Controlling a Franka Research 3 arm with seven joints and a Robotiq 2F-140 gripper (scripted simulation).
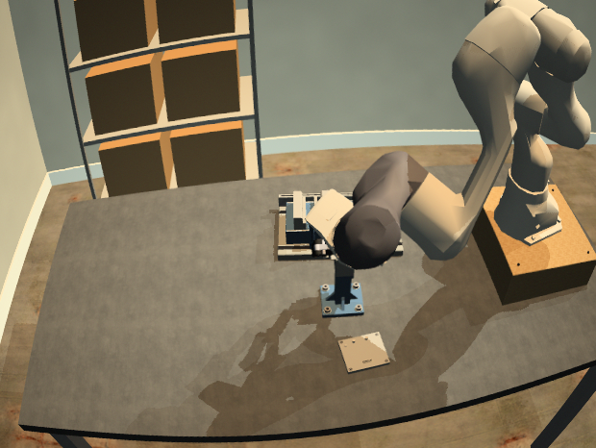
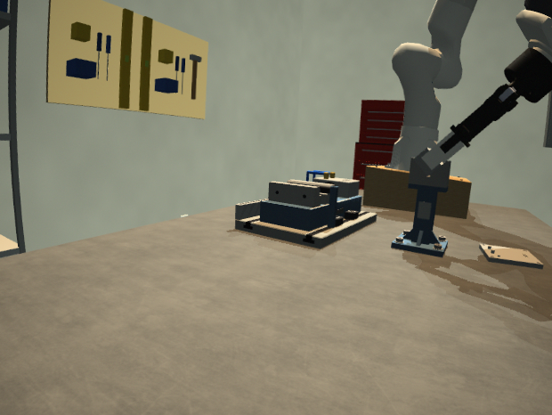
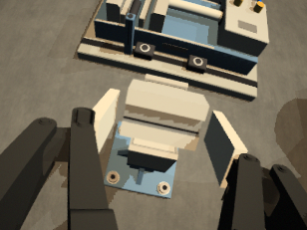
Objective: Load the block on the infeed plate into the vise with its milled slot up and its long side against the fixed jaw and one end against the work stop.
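Observation:
The part [image 3: 166, 101], a cream block, lies tilted in the V-block on the blue stand [image 1: 342, 298] [image 2: 424, 214]. A dark line runs along its lower side in the wrist view; I cannot tell surely whether this is the slot. My gripper [image 3: 162, 115] [image 2: 430, 161] is open, slanting down to the V-block, one finger beyond each end of the part, with gaps visible. The arm hides it in the top view. The vise [image 1: 288, 256] [image 2: 276, 234] [image 3: 169, 72] stands open behind, its fixed jaw [image 1: 298, 210] [image 2: 293, 192] at the end away from the cylinder [image 3: 246, 30].
The infeed plate [image 1: 361, 355] [image 2: 510, 256] bears no block and lies in front of the stand. The work stop's blue post [image 3: 130, 35] [image 2: 333, 206] rises at the vise's near side. The robot's wooden base [image 1: 539, 240] [image 2: 415, 196] is at the right.

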